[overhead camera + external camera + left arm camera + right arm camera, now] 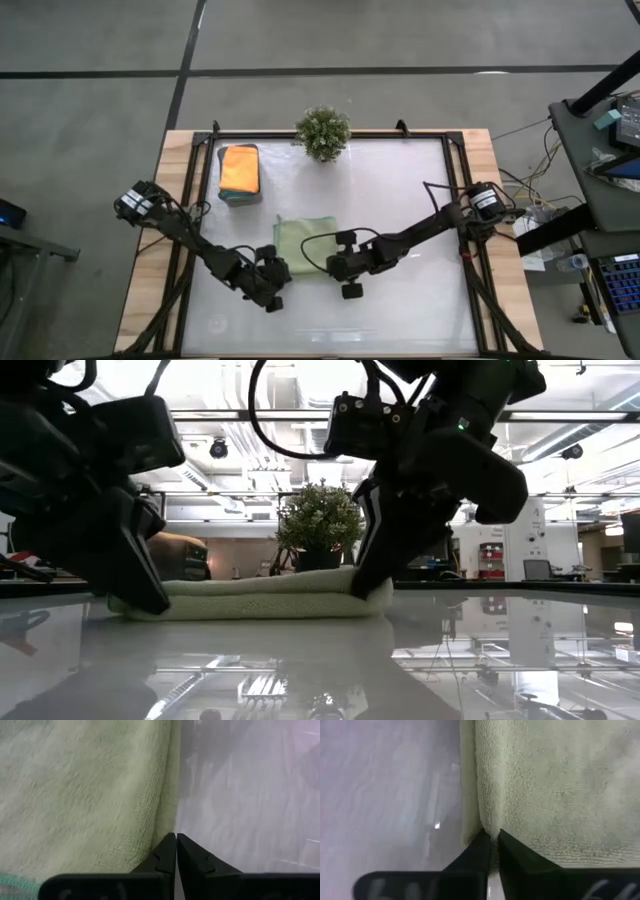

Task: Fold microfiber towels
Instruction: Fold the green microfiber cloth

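Observation:
A pale sage-green towel (pixel 305 240) lies flat on the white table, near the middle; in the low view the towel (pixel 260 598) shows two layers thick. My left gripper (pixel 274 272) is shut at its near left corner. My right gripper (pixel 336 262) is shut at its near right corner. At the far left a stack of folded towels (pixel 240 174) rests on the table, an orange one on top and a teal one under it. My left gripper has its fingertips closed on the towel's near edge (pixel 170 827) at the near left corner, coming slanting down from the near left. Only the very edge reaches the tips. The towel lies on the table. How many layers are caught cannot be seen. My right gripper pinches the towel's edge (pixel 487 822) at the near right corner between its two fingertips, slanting down from the near right. The towel lies flat on the table, slack. One layer or two, I cannot tell.
A small bushy green plant (pixel 323 132) stands at the table's far edge, behind the towel. The table's raised dark frame (pixel 455 200) runs along its sides. Bare table surface lies to the right of the towel and along the near edge.

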